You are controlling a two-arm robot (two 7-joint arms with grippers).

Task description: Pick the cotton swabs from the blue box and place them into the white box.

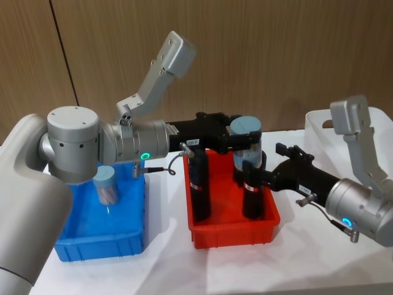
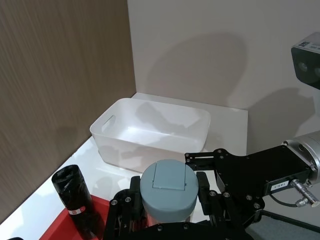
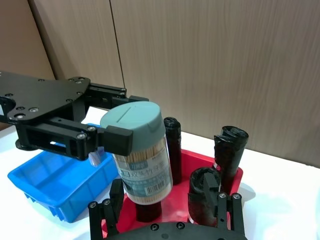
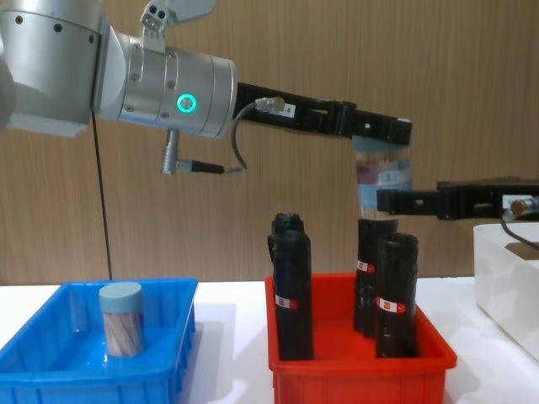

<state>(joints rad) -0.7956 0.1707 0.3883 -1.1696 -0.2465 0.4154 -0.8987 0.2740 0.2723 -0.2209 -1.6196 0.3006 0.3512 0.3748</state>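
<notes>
Over the red bin (image 1: 233, 230), lifted clear of the black rolls (image 1: 199, 184) standing in it, hangs one jar of cotton swabs (image 1: 247, 147), upright with its grey lid on top. The left gripper (image 3: 136, 134) has it clamped by the lid, fingers closed tight on the jar. From 3 o'clock the right gripper (image 4: 389, 200) reaches in level with the jar's lower half. Its fingers are spread to either side of the jar, and the right wrist view shows a gap on at least one side, so I judge it has not taken hold. This reads as a mid-air hand-over from left arm to right. A second jar (image 1: 107, 184) stands in the blue box (image 1: 92, 243) at 9 o'clock of the red bin, and the white box (image 1: 319, 126) sits at 3 o'clock beyond the right arm, with nothing inside it. The next move calls for the right fingers to close squarely on the jar's lower body before the left lets go — then a carry toward 3 o'clock, high enough to clear the white rim.
</notes>
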